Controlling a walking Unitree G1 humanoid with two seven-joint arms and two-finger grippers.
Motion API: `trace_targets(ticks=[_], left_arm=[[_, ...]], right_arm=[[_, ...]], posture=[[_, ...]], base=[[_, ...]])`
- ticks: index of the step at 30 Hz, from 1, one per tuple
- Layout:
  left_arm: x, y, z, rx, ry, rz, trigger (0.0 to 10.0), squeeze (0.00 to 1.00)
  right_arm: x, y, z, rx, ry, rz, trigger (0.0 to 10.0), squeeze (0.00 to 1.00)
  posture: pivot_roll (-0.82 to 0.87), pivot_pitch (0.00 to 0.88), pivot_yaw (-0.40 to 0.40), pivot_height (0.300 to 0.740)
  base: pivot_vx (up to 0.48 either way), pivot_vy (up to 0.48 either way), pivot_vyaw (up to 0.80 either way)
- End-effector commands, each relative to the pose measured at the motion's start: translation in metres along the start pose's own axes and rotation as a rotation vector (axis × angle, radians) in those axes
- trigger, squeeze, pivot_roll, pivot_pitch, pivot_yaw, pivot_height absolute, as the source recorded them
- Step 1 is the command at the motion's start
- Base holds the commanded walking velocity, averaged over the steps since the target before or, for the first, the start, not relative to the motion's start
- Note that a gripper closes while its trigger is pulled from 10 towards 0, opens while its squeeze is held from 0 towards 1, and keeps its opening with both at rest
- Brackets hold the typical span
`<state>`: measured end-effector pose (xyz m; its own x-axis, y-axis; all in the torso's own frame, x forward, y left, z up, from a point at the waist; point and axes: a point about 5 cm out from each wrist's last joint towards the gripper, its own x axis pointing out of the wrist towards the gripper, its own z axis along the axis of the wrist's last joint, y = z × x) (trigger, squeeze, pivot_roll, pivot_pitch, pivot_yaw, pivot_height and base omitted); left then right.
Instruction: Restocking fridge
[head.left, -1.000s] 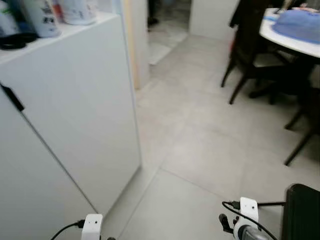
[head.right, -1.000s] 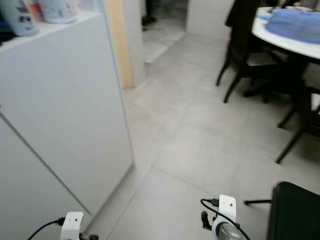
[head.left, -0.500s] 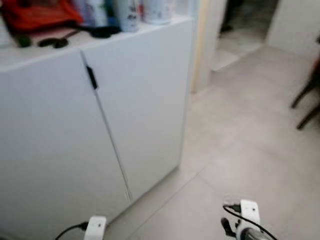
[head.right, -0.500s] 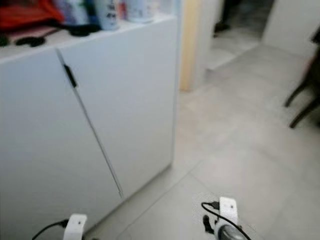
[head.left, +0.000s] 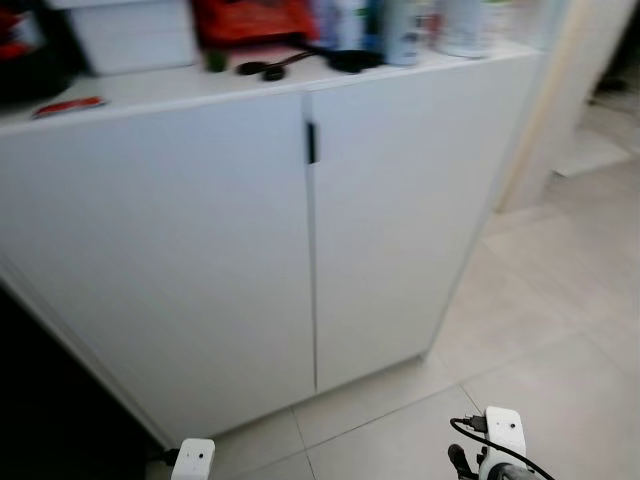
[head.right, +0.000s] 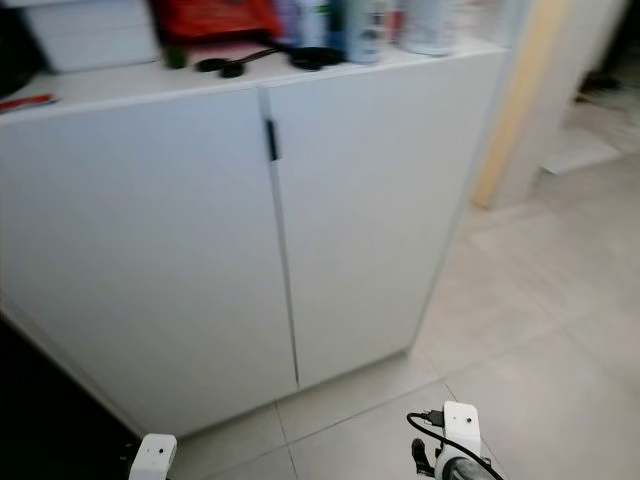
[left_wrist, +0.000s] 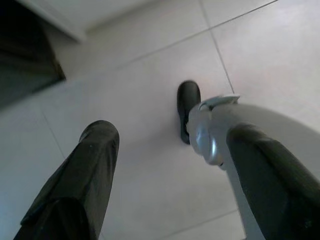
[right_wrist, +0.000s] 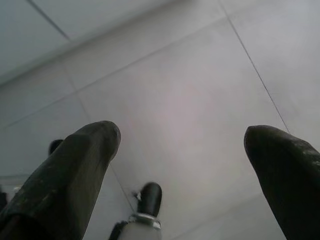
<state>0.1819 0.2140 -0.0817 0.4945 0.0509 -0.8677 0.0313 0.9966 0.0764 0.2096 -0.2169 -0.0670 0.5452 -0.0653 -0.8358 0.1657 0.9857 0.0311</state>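
Left eye view has no fridge in it right now, so the task's thing is somewhere out of frame and I can't say where. What's ahead is a white cabinet (head.left: 300, 230) with two closed doors and a small black handle (head.left: 311, 142) at the seam, its worktop cluttered with bottles (head.left: 400, 25), a red bag (head.left: 245, 18) and a white box (head.left: 135, 35). Big change: a second ago the camera was looking down a tiled floor at dark chairs and a round table, with just part of the cabinet's front on the left tool's side. Now the whole front is square in view, so that's the robot turning, not stuff moving. My guess is it's still navigating, no restocking begun. Both arms hang low and idle: left tool (left_wrist: 165, 185) and right tool (right_wrist: 180, 165) both have fingers spread wide, holding nothing, pointing at grey floor tiles (right_wrist: 175, 90). Room-wise, there's bare floor past the right tool toward a pale door frame (head.left: 545, 100), and a dark gap (head.left: 40, 400) beyond the left tool next to the cabinet's edge. The cabinet's lower corner is what I'd worry about clipping.
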Motion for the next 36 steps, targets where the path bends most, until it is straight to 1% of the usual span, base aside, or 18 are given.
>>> trace_targets(ticks=[1,28,30,34,36], left_arm=[[0.0003,-0.0007,0.0010,0.004,0.004,0.002,10.0,0.00],[0.0004,0.0000,0.0036,0.005,0.001,0.005,10.0,0.00],[0.0004,-0.0001,0.0036,0.005,0.001,0.004,10.0,0.00],[0.0004,-0.0001,0.0031,0.000,0.005,0.005,10.0,0.00],[0.0004,-0.0005,0.0020,-0.019,0.013,0.002,10.0,0.00]], right_arm=[[-0.0002,-0.0016,-0.0001,0.003,0.006,-0.002,10.0,0.00],[0.0000,-0.0010,0.0025,0.007,0.007,-0.003,10.0,0.00],[0.0000,-0.0008,0.0018,0.031,0.007,-0.006,10.0,0.00],[0.0001,-0.0003,0.0016,0.046,0.006,-0.001,10.0,0.00],[0.0001,-0.0003,0.0014,0.050,0.008,-0.002,10.0,0.00]], posture=[[0.06,0.000,-0.048,0.740],[0.07,0.000,-0.050,0.740],[0.07,0.000,-0.050,0.740],[0.07,0.000,-0.050,0.740],[0.06,0.000,-0.052,0.740]], base=[[0.000,0.000,0.74],[0.000,0.000,0.71],[0.000,0.000,0.00],[0.000,0.000,0.00],[0.000,0.199,0.00]])
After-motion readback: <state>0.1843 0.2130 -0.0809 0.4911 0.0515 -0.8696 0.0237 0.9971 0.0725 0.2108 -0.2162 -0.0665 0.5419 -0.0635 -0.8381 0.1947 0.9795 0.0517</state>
